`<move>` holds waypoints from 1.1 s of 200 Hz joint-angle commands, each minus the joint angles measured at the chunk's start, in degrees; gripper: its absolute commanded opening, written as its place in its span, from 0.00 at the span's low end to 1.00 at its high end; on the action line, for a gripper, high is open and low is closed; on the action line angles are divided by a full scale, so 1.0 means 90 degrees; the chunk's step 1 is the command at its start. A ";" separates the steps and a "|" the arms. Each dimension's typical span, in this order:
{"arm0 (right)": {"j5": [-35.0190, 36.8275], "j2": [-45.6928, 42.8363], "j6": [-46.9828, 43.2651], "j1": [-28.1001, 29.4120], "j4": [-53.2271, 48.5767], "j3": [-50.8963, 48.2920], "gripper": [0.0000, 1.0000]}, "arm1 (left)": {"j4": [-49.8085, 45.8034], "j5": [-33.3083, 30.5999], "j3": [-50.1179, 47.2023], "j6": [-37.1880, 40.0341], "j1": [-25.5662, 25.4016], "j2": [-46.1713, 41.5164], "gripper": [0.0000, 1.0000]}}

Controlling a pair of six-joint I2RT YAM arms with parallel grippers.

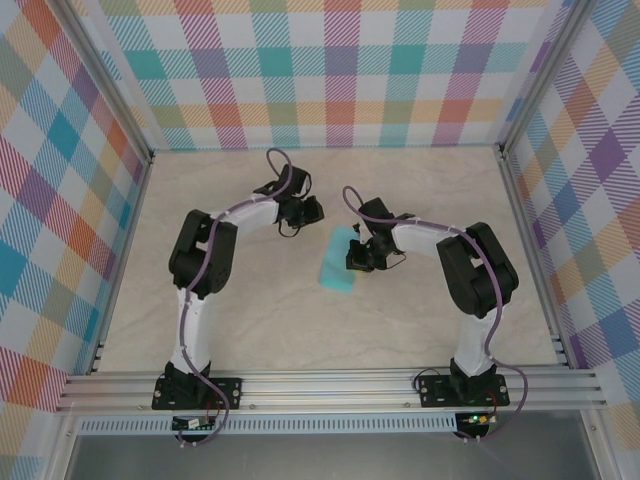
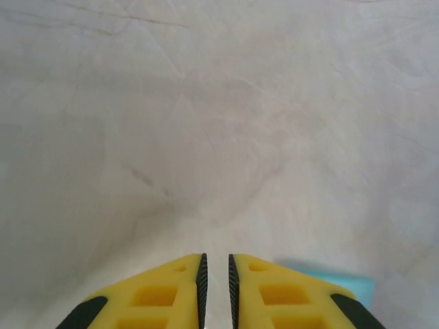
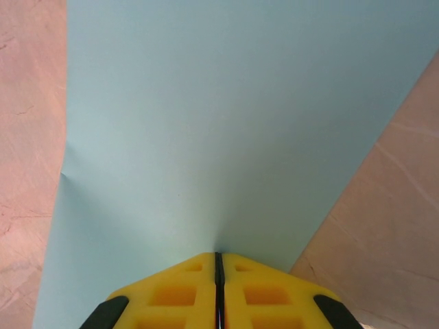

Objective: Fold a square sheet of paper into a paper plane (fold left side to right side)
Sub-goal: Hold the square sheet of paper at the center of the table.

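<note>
The teal sheet of paper (image 1: 339, 259) lies on the table between the two arms as a narrow folded strip, slanting from upper right to lower left. My right gripper (image 1: 360, 256) is at its right edge. In the right wrist view the paper (image 3: 219, 123) spreads wide, and the right gripper (image 3: 219, 255) is shut with its tips down on the sheet, where a small dimple shows. My left gripper (image 1: 307, 212) hangs up and left of the strip. In the left wrist view the left gripper (image 2: 216, 258) shows a narrow empty gap, and a teal corner (image 2: 350, 284) peeks out beside its right finger.
The beige marbled tabletop (image 1: 300, 320) is ringed by checkered walls, with an aluminium rail (image 1: 330, 385) along the near edge. There is bare table (image 3: 384, 226) on either side of the sheet, and one small kink marks its left edge (image 3: 63, 173).
</note>
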 commanded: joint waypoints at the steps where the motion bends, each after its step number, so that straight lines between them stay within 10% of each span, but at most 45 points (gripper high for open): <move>1: 0.0547 0.0283 -0.0115 0.0071 -0.0741 -0.0336 0.09 | 0.1017 0.0707 -0.0954 -0.0217 -0.0153 -0.0932 0.19; 220: -0.1123 -0.0019 0.0198 -0.0832 0.0418 0.0996 0.08 | 0.1634 0.0669 -0.2600 -0.0414 -0.1004 -0.0559 0.16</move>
